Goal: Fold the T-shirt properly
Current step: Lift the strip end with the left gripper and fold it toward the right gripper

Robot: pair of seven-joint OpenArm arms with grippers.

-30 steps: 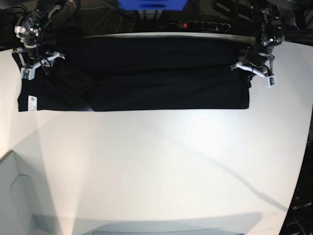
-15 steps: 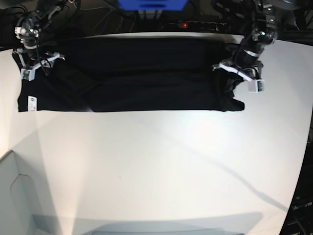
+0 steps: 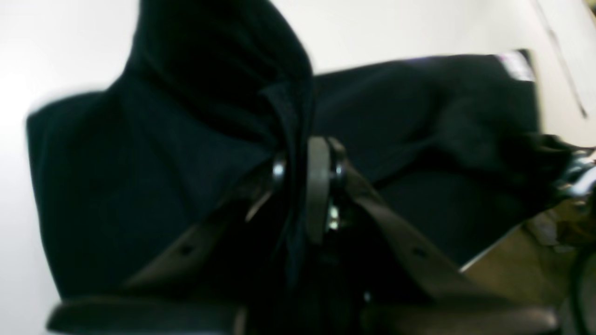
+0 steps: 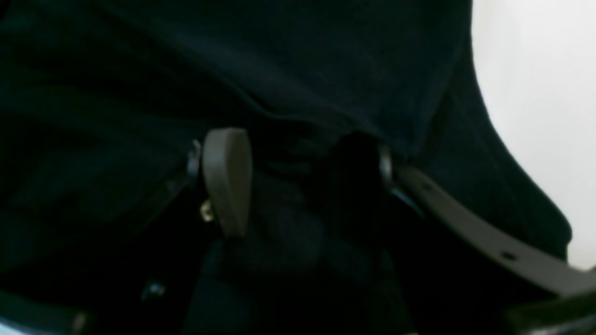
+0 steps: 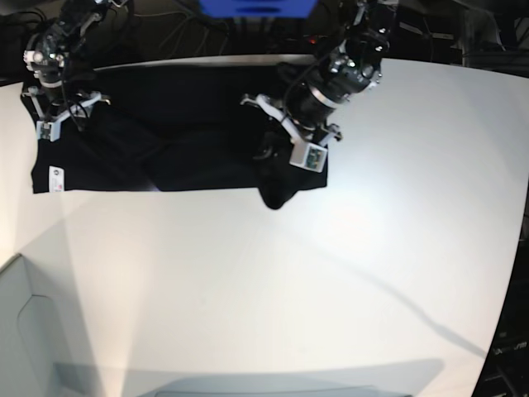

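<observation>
- I am carrying one end of the T-shirt (image 5: 190, 132) across the counter (image 5: 273, 281): a second ago my left jaws (image 5: 291, 131) were out at the far edge of the garment, and now they are sitting over its middle, with the pinched cloth trailing down in a drooping bunch toward the counter's near side.
- That is shortening the dark strip to about two thirds of its former span, so I judge the crosswise fold to be half made; the carried end is not yet lying flat on the rest.
- My left jaws are standing narrow, clamped on a ridge of black fabric, as the left wrist view is showing.
- My right jaws (image 5: 68, 106) are staying where they were, at the other end, spread wide over the cloth; I cannot tell whether they are pressing on it.
- The T-shirt is lying along the counter's far edge.
- Counting: one T-shirt, one small white label (image 5: 56, 177) at its near corner, two arms.
</observation>
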